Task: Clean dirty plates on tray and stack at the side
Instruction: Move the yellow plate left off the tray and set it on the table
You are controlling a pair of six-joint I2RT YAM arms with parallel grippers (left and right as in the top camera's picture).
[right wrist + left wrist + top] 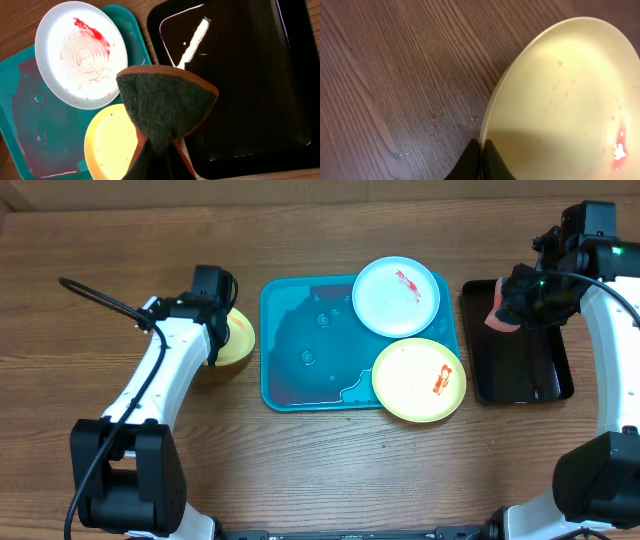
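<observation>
Two dirty plates lie on the right part of the teal tray (300,360): a light blue one (396,296) at the back and a pale yellow one (418,380) in front, both with red smears. A third pale yellow plate (240,340) is held above the table left of the tray, and my left gripper (222,332) is shut on its rim. In the left wrist view the fingers (481,152) pinch that plate's edge (560,100); faint red specks show inside. My right gripper (160,150) is shut on an orange sponge with a green pad (167,105), above the black tray's left edge.
A smaller black tray (520,370) stands right of the teal tray, with liquid glinting in it (250,75). Water puddles lie on the teal tray's left half (310,355). Bare wooden table surrounds everything.
</observation>
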